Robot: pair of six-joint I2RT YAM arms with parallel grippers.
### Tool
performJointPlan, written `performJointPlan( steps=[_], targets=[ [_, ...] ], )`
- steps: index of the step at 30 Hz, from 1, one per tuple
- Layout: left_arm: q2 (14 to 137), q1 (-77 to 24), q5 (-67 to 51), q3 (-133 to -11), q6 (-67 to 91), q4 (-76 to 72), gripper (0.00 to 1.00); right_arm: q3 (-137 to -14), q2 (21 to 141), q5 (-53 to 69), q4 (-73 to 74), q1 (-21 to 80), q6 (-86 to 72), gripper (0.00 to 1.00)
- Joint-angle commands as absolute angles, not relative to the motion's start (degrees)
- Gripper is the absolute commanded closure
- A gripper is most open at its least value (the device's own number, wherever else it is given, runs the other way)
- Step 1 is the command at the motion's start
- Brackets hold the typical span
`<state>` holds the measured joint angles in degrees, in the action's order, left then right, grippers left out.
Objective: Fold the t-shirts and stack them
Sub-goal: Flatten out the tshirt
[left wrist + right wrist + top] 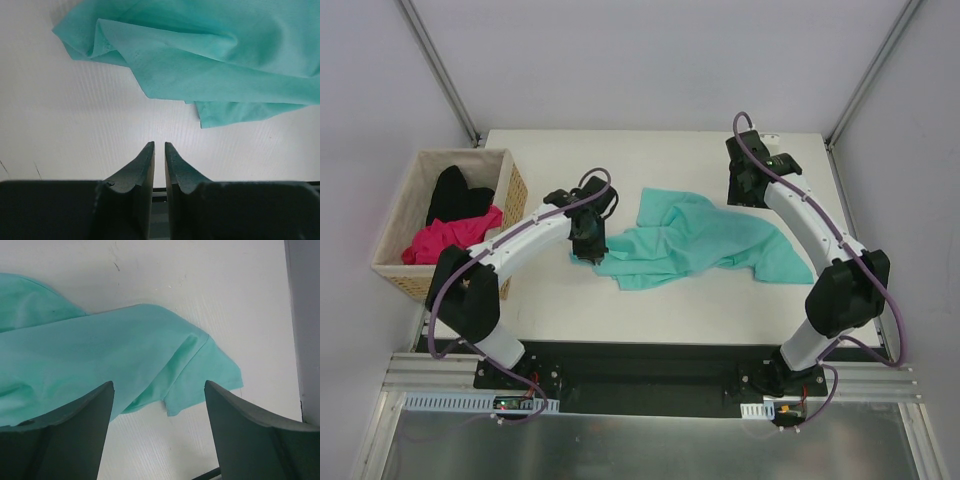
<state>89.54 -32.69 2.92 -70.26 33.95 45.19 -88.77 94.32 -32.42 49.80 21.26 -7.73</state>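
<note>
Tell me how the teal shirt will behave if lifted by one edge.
Likely floppy: the teal shirt lies in soft rumpled folds, so it should drape. Probably light: thin cloth. Pushed, it may bunch, not slide.

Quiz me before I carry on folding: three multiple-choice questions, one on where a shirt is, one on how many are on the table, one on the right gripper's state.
1. Where is the pink shirt?
A. spread on the table
B. in the basket
C. hanging off the table edge

2. How many shirts lie on the table?
A. one
B. two
C. three

3. The right gripper is:
A. open, holding nothing
B. shut on the teal shirt
C. shut on the black shirt

Answers:
1. B, it lies beside the black shirt inside the basket.
2. A, only the teal shirt is on the table.
3. A, the right wrist view shows its fingers wide apart above the cloth.
</note>
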Motion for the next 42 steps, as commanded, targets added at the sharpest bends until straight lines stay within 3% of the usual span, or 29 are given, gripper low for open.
performJointPlan(
  steps=[1,19,42],
  targets=[
    [92.63,-33.75,0.62,-69.43,35.60,43.86,0.86,-92.37,94.22,-31.29,49.83,21.53,-5.80,0.23],
    [102.13,-42.71,-5.54,-72.07,36.65,39.99,0.85,-92.99,94.39,-31.11,50.62,21.36,-5.10,0.24],
    [103.71,-42.89,-3.87,-69.61,38.23,39.81,0.80,-92.46,93.25,-29.88,50.89,20.92,-5.27,0.24]
  ],
)
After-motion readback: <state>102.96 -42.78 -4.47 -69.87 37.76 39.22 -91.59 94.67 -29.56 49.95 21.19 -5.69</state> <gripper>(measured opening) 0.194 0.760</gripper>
